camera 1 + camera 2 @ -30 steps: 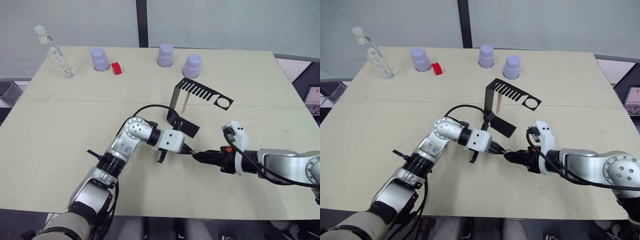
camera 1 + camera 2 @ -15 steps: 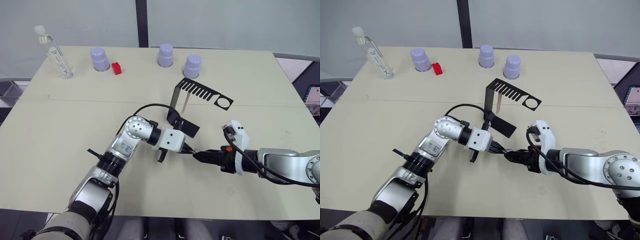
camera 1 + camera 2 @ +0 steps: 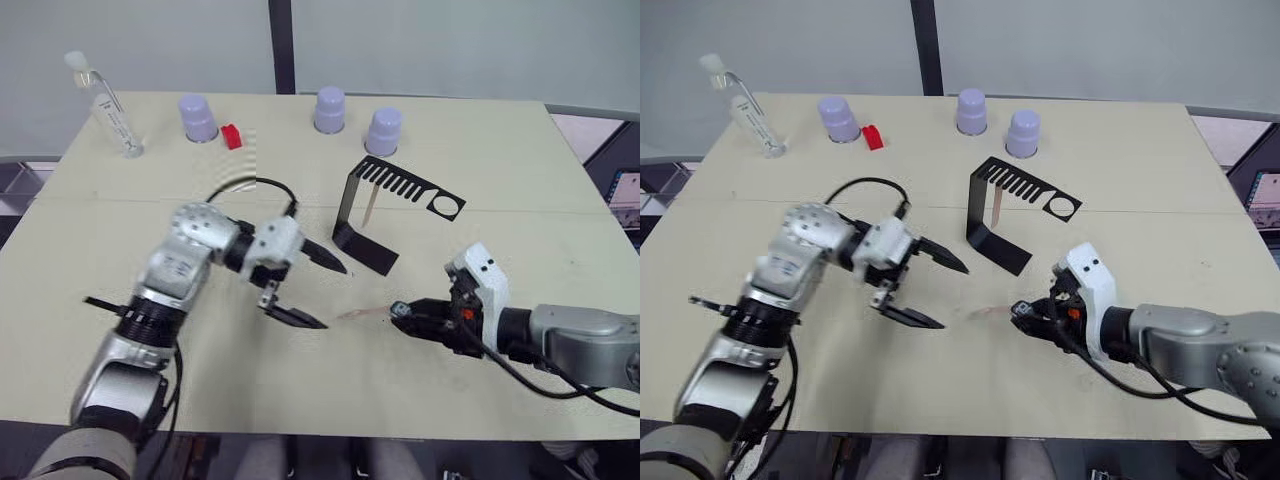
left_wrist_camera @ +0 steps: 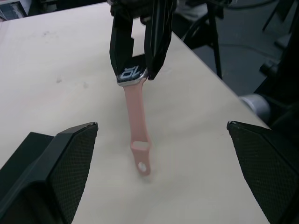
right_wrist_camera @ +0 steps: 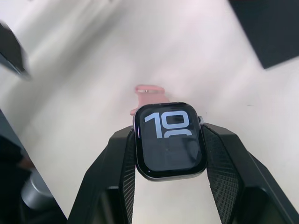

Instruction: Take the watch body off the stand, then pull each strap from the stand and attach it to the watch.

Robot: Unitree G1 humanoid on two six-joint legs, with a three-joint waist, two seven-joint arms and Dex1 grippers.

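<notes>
above surface (image 3: 520, 160), right gripper (image 3: 402, 316) clamps watch body (image 5: 169, 140) between its jaws, screen showing light digits. one pink strap (image 4: 137, 130) attached to watch body, sticking out above surface toward left gripper (image 3: 312, 292). left gripper jaws spread wide, holding nothing, apart from strap end. stand (image 3: 400, 208) upright behind, second strap (image 3: 370, 207) hanging from its slotted top plate.

watch body (image 5: 170, 138) black, digits lit, pink strap (image 4: 137, 126) attached | stand (image 3: 362, 222) upright, second strap (image 3: 371, 206) hanging
</notes>
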